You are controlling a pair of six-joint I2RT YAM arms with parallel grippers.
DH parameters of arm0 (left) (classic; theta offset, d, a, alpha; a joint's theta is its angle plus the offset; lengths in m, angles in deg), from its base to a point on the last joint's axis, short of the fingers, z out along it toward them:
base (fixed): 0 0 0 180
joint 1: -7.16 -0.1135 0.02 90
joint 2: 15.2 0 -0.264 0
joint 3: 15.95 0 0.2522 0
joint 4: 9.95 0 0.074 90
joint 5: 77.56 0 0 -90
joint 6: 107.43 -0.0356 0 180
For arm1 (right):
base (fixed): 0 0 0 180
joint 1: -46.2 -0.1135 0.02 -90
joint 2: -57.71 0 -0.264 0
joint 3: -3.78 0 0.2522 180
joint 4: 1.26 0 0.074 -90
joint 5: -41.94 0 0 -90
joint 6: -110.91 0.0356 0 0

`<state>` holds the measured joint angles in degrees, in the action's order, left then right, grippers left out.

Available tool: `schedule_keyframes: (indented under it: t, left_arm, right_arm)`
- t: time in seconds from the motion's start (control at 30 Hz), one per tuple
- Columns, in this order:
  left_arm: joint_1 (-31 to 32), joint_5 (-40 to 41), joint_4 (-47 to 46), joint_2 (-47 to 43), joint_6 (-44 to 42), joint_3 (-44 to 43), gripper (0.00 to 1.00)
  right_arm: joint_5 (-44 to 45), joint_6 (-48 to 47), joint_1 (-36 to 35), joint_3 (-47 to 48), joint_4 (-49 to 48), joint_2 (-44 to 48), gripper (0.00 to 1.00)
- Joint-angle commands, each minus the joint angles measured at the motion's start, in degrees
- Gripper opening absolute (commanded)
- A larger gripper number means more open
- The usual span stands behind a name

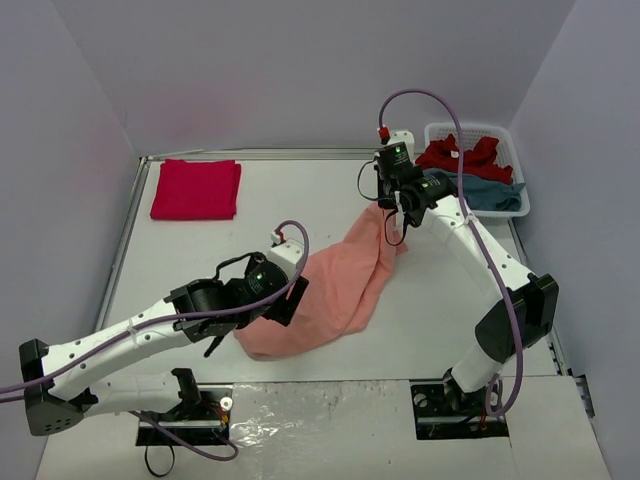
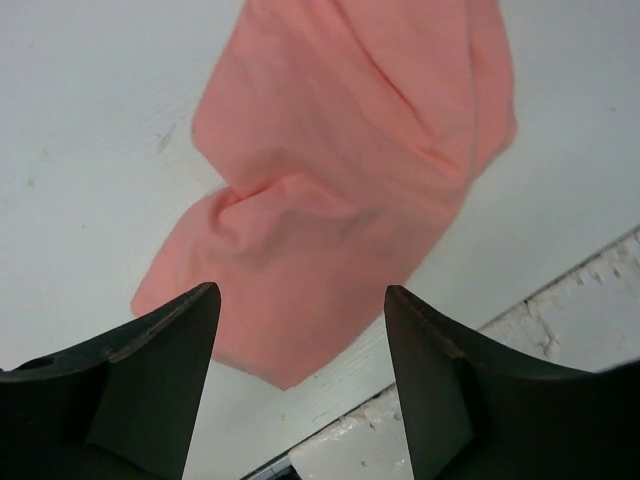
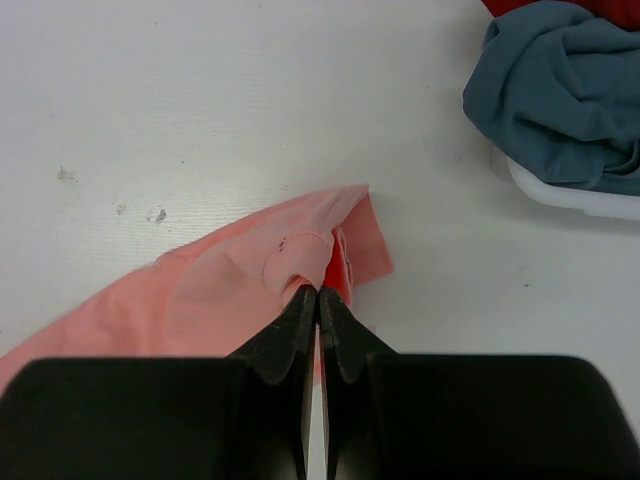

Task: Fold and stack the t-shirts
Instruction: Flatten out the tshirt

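Observation:
A salmon-orange t-shirt [image 1: 340,285] lies bunched in a long diagonal strip across the middle of the table. My left gripper [image 1: 288,300] hovers over its near-left end, and in the left wrist view the jaws [image 2: 300,290] stand open above the cloth [image 2: 330,180] with nothing between them. My right gripper [image 1: 392,208] is shut on the shirt's far-right corner [image 3: 300,255], with the fingertips [image 3: 319,292] pinching a fold of hem. A crimson t-shirt [image 1: 196,188] lies folded flat at the far left.
A white slotted basket [image 1: 500,132] stands at the far right with a crumpled red shirt [image 1: 460,155] and a teal-blue shirt [image 1: 482,192] in it. The teal shirt [image 3: 560,90] spills over the basket rim [image 3: 570,197] close to my right gripper. Raised edges border the table.

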<state>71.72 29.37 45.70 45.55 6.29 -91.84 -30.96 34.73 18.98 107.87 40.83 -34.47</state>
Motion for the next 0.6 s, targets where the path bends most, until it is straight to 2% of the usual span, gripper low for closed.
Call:
schedule_keyframes:
  t: [0.0,0.1,0.23,0.33,0.4,0.57]
  left_arm:
    - [-4.4,7.9,0.7,-1.2,5.6,0.8,0.65]
    - [-8.9,9.6,0.9,-1.1,8.4,2.9,0.66]
    - [-16.2,6.3,-1.1,-1.8,11.8,8.3,0.65]
    - [-21.2,4.3,-1.6,-1.5,13.3,10.4,0.58]
    - [-23.0,3.3,-2.3,-1.1,14.8,11.9,0.54]
    - [-27.2,0.5,-5.7,0.2,17.9,14.7,0.54]
  right_arm:
    - [0.1,-0.1,0.5,0.6,-0.3,-0.1,0.00]
    - [0.0,0.0,0.5,-0.1,-0.2,0.1,0.00]
    - [0.0,-0.4,0.5,-0.9,-0.3,0.1,0.00]
    - [0.0,-0.6,0.5,-1.5,-0.6,0.2,0.00]
    - [-0.1,-0.6,0.5,-2.3,-1.0,0.3,0.00]
    - [-0.8,-0.8,0.5,-4.2,-2.6,0.2,0.00]
